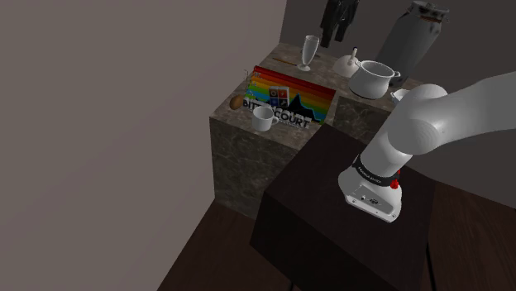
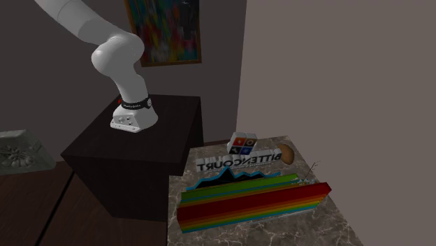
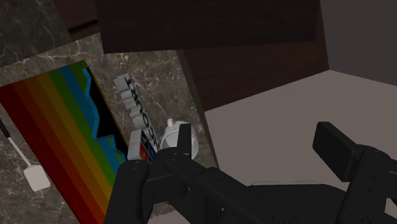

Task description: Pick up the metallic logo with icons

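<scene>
silver letters [image 2: 241, 164] spelling bittencourt, a small block of coloured icons [image 2: 241, 145] above them and a rainbow-striped panel [image 2: 251, 203] behind them make up the logo [image 1: 289, 101] i am meant to lift. it sits on the mottled stone counter [image 1: 248, 161], at the end nearest my stand [image 1: 331, 231]. a white cup [image 1: 265, 121] stands just beside the letters at the shoulder view's left end, so near that i cannot tell whether it touches them. a white pot [image 1: 374, 78] and a stemmed glass [image 1: 309, 51] sit farther back, well apart from the logo. my gripper [image 3: 257, 146] hangs over the dark stand, off the counter, with its fingers spread wide and nothing between them. i judge the reach is barely begun: the hand is angled toward the logo so the wrist view has it in sight, and the jaws are parted ready for an edge. the panel looks too broad to span, so the icon block or the letter row seems the likelier hold, though the cup crowds that side.
</scene>
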Robot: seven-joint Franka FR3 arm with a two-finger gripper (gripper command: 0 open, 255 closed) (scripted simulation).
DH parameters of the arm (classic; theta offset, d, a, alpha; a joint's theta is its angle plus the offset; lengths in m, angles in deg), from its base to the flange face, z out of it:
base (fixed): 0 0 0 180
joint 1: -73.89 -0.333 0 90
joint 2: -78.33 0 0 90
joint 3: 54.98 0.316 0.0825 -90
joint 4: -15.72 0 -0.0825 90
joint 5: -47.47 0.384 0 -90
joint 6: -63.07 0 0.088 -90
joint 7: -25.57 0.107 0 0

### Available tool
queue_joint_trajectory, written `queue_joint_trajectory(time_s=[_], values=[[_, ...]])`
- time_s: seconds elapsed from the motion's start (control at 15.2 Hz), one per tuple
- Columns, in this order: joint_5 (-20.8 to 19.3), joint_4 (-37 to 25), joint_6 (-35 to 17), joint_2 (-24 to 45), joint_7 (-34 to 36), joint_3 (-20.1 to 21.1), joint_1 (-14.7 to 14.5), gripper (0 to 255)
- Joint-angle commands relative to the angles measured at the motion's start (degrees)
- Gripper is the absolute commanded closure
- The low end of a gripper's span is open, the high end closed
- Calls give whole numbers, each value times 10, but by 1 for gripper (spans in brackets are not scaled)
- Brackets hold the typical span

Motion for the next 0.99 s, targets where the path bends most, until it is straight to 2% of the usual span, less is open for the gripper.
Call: queue_joint_trajectory(time_s=[0.0, 0.46, 0.92], values=[[0, 0, 0, 0, 0, 0, 0, 0], [-39, 55, -135, 75, -77, -46, 4, 0], [-62, 68, -273, 194, -151, -92, 4, 0]])
